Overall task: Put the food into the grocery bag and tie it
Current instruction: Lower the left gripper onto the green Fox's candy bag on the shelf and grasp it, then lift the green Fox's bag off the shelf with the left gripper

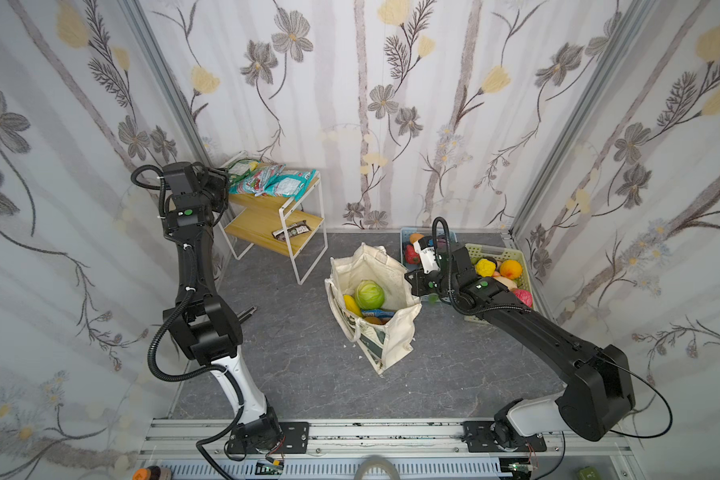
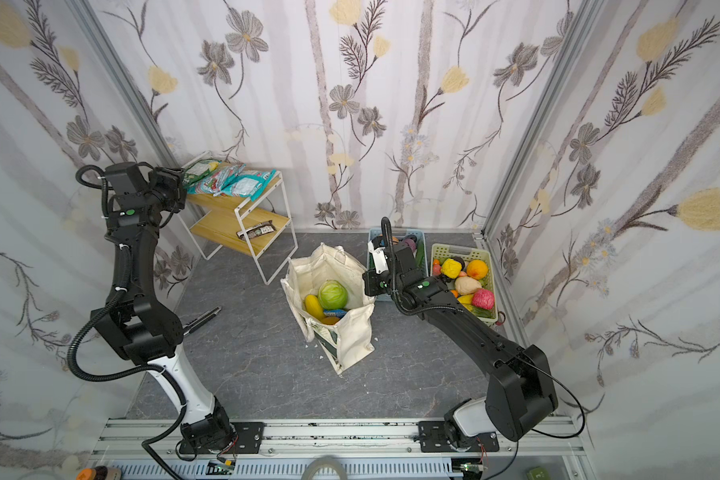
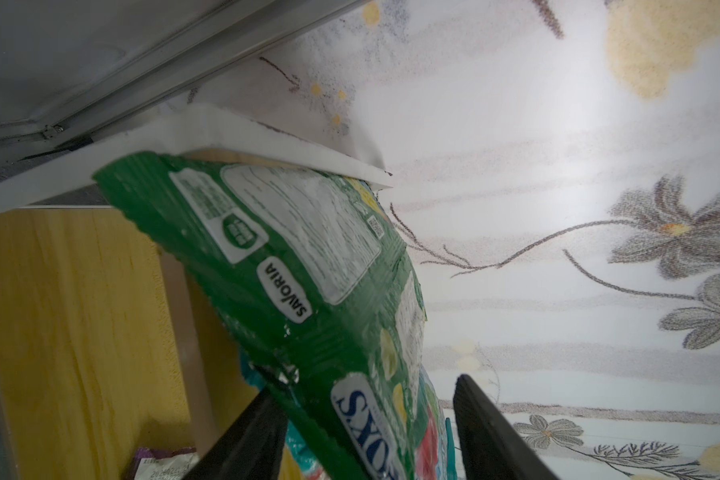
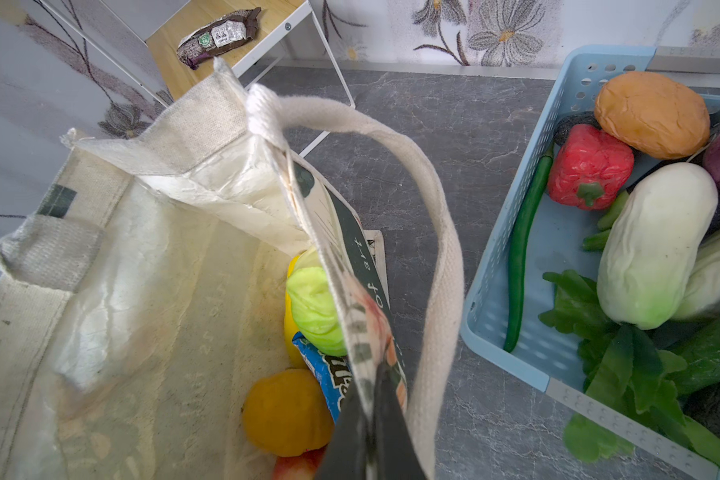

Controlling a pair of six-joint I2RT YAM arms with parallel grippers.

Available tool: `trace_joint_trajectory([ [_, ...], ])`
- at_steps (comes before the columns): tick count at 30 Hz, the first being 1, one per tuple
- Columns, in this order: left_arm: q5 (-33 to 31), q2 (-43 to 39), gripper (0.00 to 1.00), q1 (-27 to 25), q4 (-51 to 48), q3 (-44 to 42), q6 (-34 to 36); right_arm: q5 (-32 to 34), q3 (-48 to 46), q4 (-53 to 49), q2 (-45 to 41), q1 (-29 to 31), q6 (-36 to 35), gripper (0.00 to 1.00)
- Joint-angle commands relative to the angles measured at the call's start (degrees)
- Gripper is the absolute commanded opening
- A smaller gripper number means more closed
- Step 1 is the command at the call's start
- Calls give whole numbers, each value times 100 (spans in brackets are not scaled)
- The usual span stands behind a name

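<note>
The grocery bag [image 1: 387, 332] [image 2: 350, 336] stands open mid-floor, holding a green cabbage [image 1: 369, 294] [image 4: 314, 307], yellow fruit [image 1: 352, 305] [image 4: 287, 411] and a blue snack packet [image 4: 325, 374]. My right gripper [image 4: 377, 374] [image 1: 412, 278] is shut on the bag's right rim, pinching the printed wall [image 4: 362, 324]. At the shelf top, my left gripper [image 3: 364, 384] [image 1: 225, 176] is open, its fingers either side of a green snack packet [image 3: 300, 291] [image 1: 242, 168]. One finger [image 3: 258, 424] sits against the packet's edge. The other finger [image 3: 487, 424] stands apart from it.
A white-framed two-tier wooden shelf [image 1: 275, 208] at back left carries teal packets [image 1: 283, 183] on top and a dark packet [image 1: 292, 230] below. A blue basket [image 4: 516, 291] of toy vegetables and a pale green basket [image 1: 495, 253] of fruit stand right of the bag.
</note>
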Motion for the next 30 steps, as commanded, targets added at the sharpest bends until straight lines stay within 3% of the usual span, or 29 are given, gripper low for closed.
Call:
trace_joint_trajectory([
  [1, 35, 63, 60, -7, -6, 102, -17, -7, 73, 127, 20, 4, -21, 0],
  [19, 143, 10, 11, -16, -1, 46, 137, 27, 91, 98, 25, 43, -12, 0],
  [30, 174, -130, 0, -72, -19, 98, 255, 52, 73, 84, 19, 73, -3, 0],
])
